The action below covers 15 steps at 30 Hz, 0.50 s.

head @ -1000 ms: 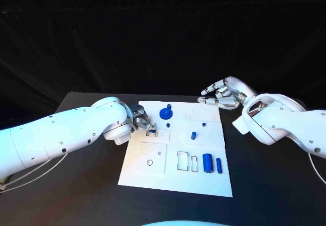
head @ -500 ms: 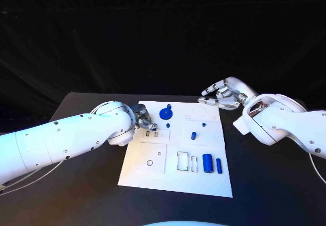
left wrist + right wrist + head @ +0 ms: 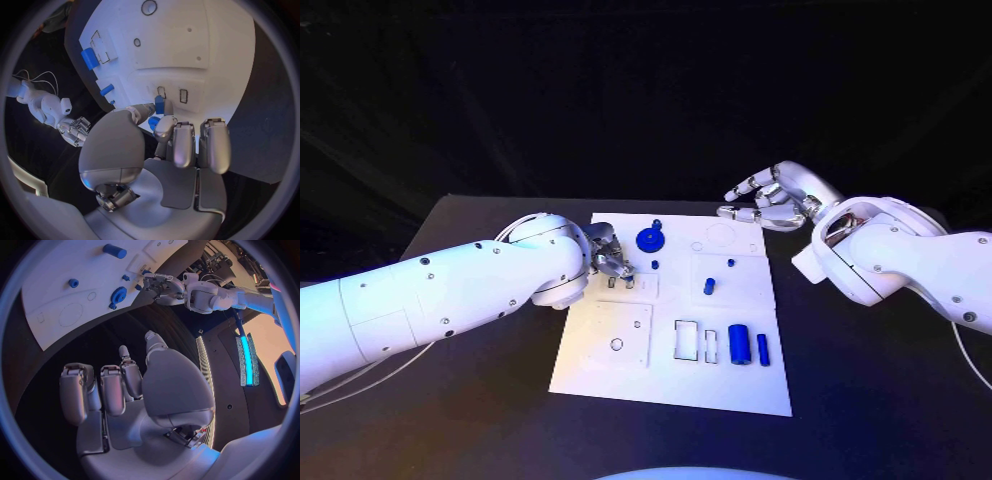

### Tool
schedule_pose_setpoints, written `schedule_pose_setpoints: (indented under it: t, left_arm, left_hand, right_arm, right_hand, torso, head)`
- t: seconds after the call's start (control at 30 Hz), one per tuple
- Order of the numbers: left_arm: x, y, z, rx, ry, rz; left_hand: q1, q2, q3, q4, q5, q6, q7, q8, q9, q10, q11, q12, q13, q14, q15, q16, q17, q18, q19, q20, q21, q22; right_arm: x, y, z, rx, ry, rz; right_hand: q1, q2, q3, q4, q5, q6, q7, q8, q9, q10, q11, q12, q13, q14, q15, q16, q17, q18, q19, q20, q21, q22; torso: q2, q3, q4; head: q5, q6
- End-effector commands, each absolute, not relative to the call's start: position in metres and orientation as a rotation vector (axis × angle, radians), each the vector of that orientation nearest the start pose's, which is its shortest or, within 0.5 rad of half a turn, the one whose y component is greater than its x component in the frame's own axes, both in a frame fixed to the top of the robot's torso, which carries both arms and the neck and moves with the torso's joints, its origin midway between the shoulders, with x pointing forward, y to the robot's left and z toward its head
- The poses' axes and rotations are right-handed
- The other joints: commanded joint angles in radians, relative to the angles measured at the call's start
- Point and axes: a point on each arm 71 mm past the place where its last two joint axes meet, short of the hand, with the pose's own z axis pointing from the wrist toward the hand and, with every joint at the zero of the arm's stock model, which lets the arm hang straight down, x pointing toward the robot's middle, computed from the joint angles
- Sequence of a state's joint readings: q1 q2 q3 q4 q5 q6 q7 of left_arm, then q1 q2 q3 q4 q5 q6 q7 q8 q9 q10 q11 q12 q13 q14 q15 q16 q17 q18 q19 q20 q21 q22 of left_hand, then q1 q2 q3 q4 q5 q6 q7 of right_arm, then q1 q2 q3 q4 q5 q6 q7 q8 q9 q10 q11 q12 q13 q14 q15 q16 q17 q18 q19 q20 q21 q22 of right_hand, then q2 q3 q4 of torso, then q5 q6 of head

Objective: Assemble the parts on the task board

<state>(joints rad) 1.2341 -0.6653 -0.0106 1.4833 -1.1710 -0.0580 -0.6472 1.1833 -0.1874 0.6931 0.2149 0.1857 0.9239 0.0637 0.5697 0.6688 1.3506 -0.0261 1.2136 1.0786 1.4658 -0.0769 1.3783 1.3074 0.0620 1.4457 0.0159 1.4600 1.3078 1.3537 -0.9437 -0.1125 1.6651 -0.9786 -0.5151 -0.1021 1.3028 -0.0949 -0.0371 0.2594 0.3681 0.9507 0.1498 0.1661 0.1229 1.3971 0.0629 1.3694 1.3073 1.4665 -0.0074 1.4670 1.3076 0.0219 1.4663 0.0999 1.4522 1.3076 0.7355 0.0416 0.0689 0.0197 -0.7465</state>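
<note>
The white task board (image 3: 625, 375) lies mid-table. My left hand (image 3: 607, 259) hovers over its left part, near two small slots (image 3: 620, 284). In the left wrist view this hand (image 3: 164, 162) pinches a small blue part (image 3: 159, 104) between thumb and a finger, just above those slots (image 3: 172, 93). My right hand (image 3: 769, 203) hangs over the board's far right corner, fingers loosely bent, holding nothing; the right wrist view shows the same hand (image 3: 128, 390) empty. On the board are a blue gear (image 3: 651, 240), a blue peg (image 3: 730, 264), a short blue piece (image 3: 710, 287) and two blue cylinders (image 3: 738, 344).
Empty rectangular recesses (image 3: 687, 340) sit beside the cylinders, and a small ring (image 3: 616, 344) lies on the near left panel. Black table (image 3: 877, 400) surrounds the board on all sides. My left forearm (image 3: 444, 300) crosses the table's left side.
My left hand has stayed at the two small slots, and its arm has swung slightly. The right hand has stayed where it was.
</note>
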Motion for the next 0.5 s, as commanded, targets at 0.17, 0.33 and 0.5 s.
schedule_pose_setpoints:
  t: [0.17,0.33,0.5]
  left_arm:
    - [0.4980,0.1456,-0.1961,-0.164,2.149,-0.356]
    - [0.4984,0.1455,-0.1968,-0.156,2.153,-0.350]
    - [0.4985,0.1446,-0.1973,-0.150,2.158,-0.347]
  left_hand:
    - [-0.011,0.002,0.194,-0.189,0.005,0.018,-0.014,0.006,0.001,0.003,-0.002,-0.008,-0.004,0.046,-0.010,-0.004,0.033,-0.010,0.005,-0.001,0.004,0.018]
    - [-0.014,0.001,0.193,-0.188,0.006,0.018,-0.014,0.007,0.003,0.003,-0.002,-0.011,-0.008,0.046,-0.010,-0.004,0.033,-0.010,0.006,-0.001,0.004,0.018]
    - [-0.017,0.001,0.193,-0.188,0.006,0.019,-0.015,0.008,0.004,0.004,-0.002,-0.011,-0.008,0.046,-0.010,-0.004,0.034,-0.011,0.006,-0.001,0.005,0.020]
  right_arm:
    - [0.4770,-0.2191,-0.1261,0.293,1.564,0.835]
    - [0.4770,-0.2192,-0.1261,0.293,1.565,0.835]
    - [0.4770,-0.2191,-0.1263,0.293,1.566,0.836]
  right_hand:
    - [-0.002,0.009,-0.007,-0.001,0.006,-0.004,-0.004,0.004,-0.001,-0.002,-0.001,-0.003,0.080,0.064,-0.007,-0.006,0.104,0.009,0.046,-0.010,-0.006,0.170]
    - [-0.002,0.009,-0.007,-0.001,0.007,-0.004,-0.004,0.004,-0.001,-0.002,-0.001,-0.003,0.080,0.064,-0.007,-0.006,0.103,0.009,0.046,-0.010,-0.006,0.170]
    - [-0.002,0.009,-0.007,-0.001,0.007,-0.004,-0.004,0.004,-0.001,-0.002,-0.001,-0.003,0.080,0.064,-0.007,-0.006,0.103,0.009,0.046,-0.010,-0.006,0.170]
  torso:
    - [0.000,-0.0004,0.0002]
    - [0.000,-0.0007,0.0011]
    - [0.000,-0.0006,0.0010]
  head:
    - [-0.001,-0.004]
    - [-0.002,-0.004]
    - [0.000,-0.006]
